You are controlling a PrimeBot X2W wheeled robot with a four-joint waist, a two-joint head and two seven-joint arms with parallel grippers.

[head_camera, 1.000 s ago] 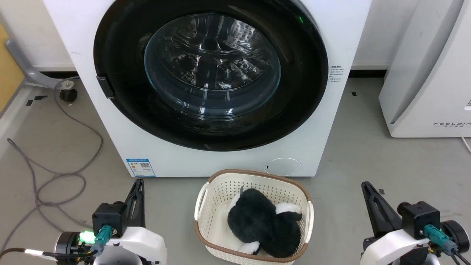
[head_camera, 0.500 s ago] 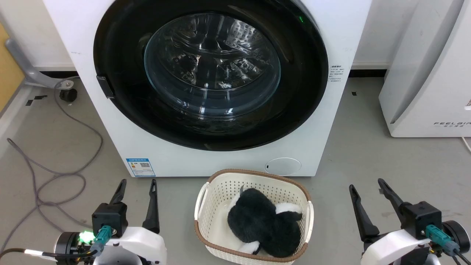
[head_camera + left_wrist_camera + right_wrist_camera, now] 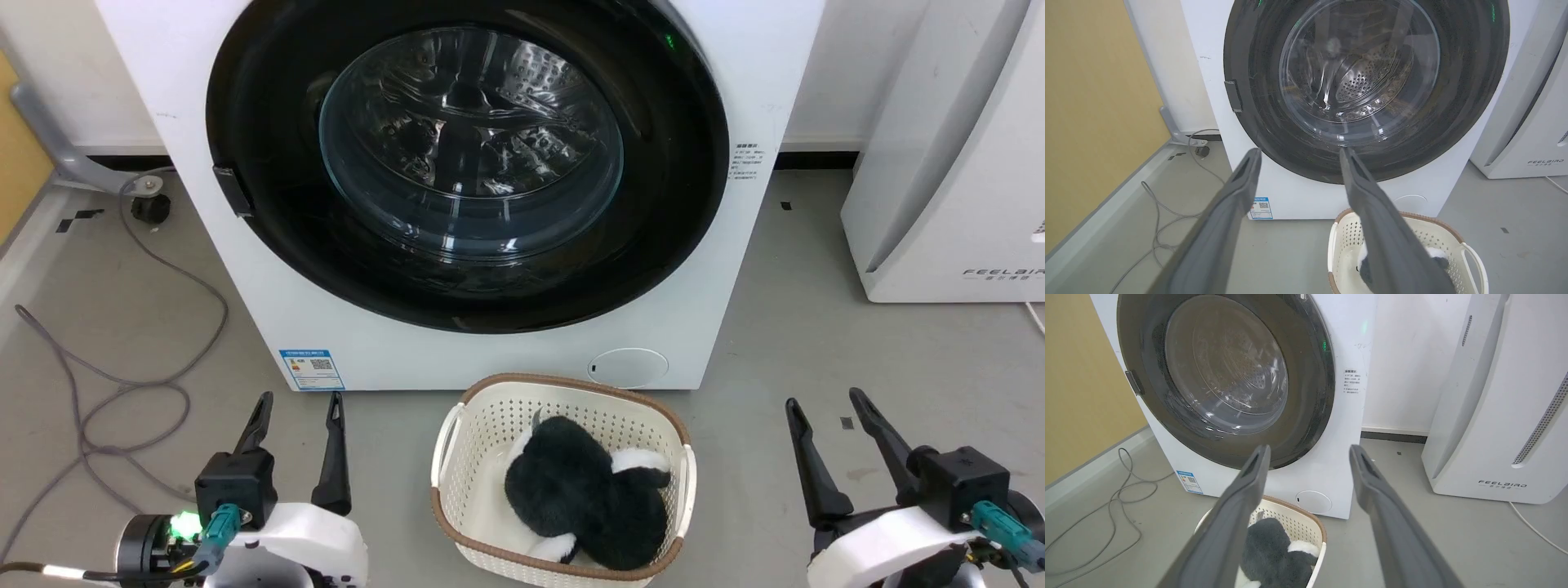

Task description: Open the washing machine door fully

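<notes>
The washing machine door [image 3: 269, 90] is a big glossy black ring around a clear bulging glass bowl [image 3: 469, 143], lying flat against the white front-loader [image 3: 490, 359]. A small dark latch tab [image 3: 231, 192] sits on its left rim. The same door [image 3: 1466, 90] faces the left wrist view, and the door [image 3: 1306, 396] also appears in the right wrist view. My left gripper [image 3: 299, 403] stands open low at the left, well short of the machine. My right gripper [image 3: 823, 400] is open at the lower right. Both hold nothing.
A cream perforated basket [image 3: 482, 425] with a black-and-white plush toy [image 3: 584, 490] sits on the floor just before the machine, between my arms. Grey cables [image 3: 122, 384] loop on the floor at left. A white appliance [image 3: 955, 163] stands at right.
Both grippers went from shut to open over the last second. The left arm has shifted slightly left and the right arm slightly right; the door has not moved.
</notes>
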